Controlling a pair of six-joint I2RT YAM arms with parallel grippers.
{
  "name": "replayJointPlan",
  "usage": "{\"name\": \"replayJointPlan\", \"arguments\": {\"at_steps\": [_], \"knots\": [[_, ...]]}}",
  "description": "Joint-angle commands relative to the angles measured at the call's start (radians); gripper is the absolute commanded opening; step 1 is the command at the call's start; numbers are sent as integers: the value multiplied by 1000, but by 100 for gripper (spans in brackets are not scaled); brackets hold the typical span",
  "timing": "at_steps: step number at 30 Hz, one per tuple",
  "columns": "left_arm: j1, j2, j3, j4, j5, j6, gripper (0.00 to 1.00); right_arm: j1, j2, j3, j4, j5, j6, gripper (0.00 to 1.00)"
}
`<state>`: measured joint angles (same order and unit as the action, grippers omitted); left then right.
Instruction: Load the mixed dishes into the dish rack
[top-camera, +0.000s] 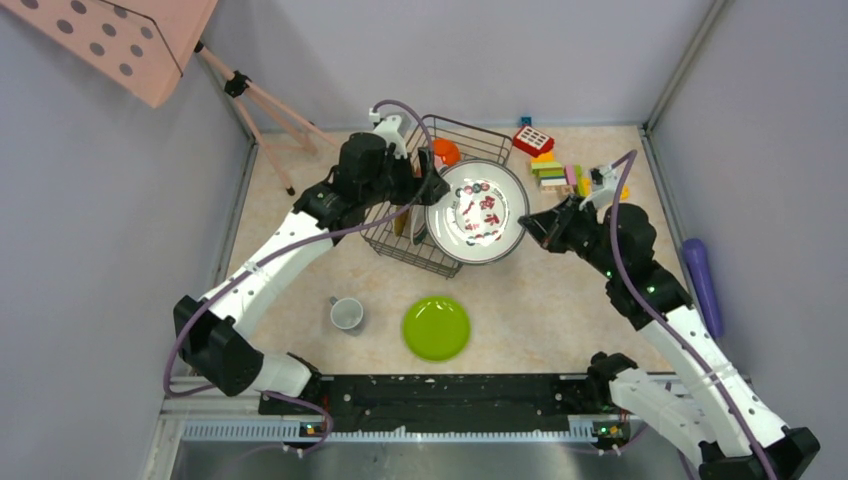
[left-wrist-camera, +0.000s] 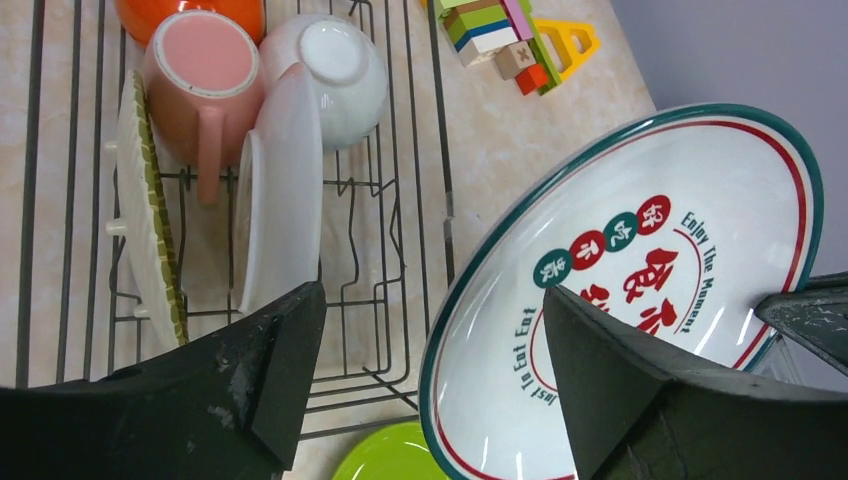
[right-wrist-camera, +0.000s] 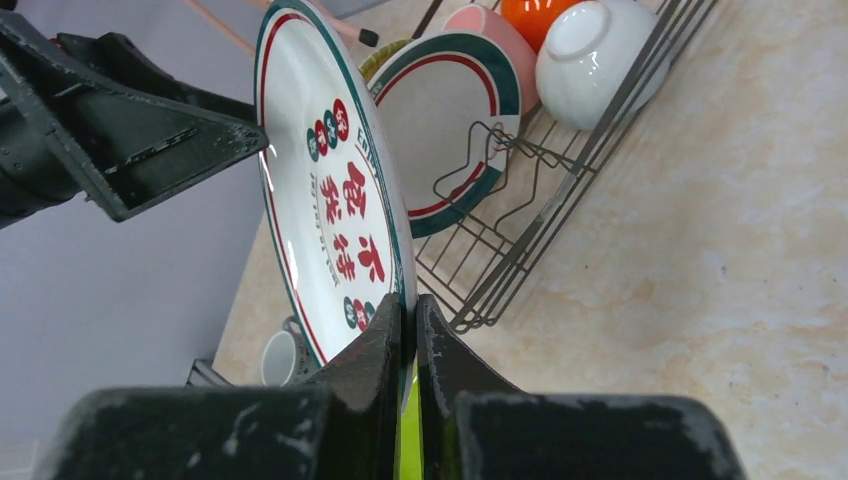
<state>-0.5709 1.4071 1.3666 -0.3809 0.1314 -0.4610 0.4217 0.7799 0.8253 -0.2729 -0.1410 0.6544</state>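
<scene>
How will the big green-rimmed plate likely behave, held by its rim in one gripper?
The plate looks rigid, so probably won't flex. Its glossy glaze may slip in the right gripper. Pinched only at one edge, it could swing or tilt.

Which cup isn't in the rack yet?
The whitish cup on the table near the lime-green plate; the pink cup and white bowl are in the rack.

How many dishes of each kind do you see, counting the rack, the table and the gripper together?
Plates: 3 (large rimmed plate, smaller rimmed plate, lime-green plate)
Cups: 2 (pink cup, white cup on the table)
Bowls: 2 (orange bowl, white bowl in the dish rack)
Woven mats: 1 (woven mat)
Total: 8
</scene>
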Motion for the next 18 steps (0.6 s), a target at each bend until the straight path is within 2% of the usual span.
{"name": "replayJointPlan", "arguments": {"at_steps": [1, 3, 4, 9, 11, 13, 17, 18], "knots": [[-1, -37, -9, 59, 30, -5, 82, 1, -25, 45, 89, -67, 12, 0], [0, -40, -14, 68, 65, -7, 76, 0, -27, 50, 83, -77, 14, 0], [-1, -42, -16, 75, 99, -10, 68, 0, -28, 50, 84, -80, 19, 0], [0, -80, -44, 109, 104, -23, 20, 1, -29, 54, 70, -59, 24, 0], [-1, -96, -59, 120, 106, -25, 6, 0, -28, 55, 72, -55, 25, 0], [0, -104, -67, 121, 109, -24, 0, 0, -21, 51, 87, -53, 29, 0], [1, -111, -80, 137, 117, -37, 0, 0, 14, 60, 82, -34, 27, 1], [0, -113, -82, 144, 118, -39, 0, 0, 21, 57, 83, -28, 27, 4]]}}
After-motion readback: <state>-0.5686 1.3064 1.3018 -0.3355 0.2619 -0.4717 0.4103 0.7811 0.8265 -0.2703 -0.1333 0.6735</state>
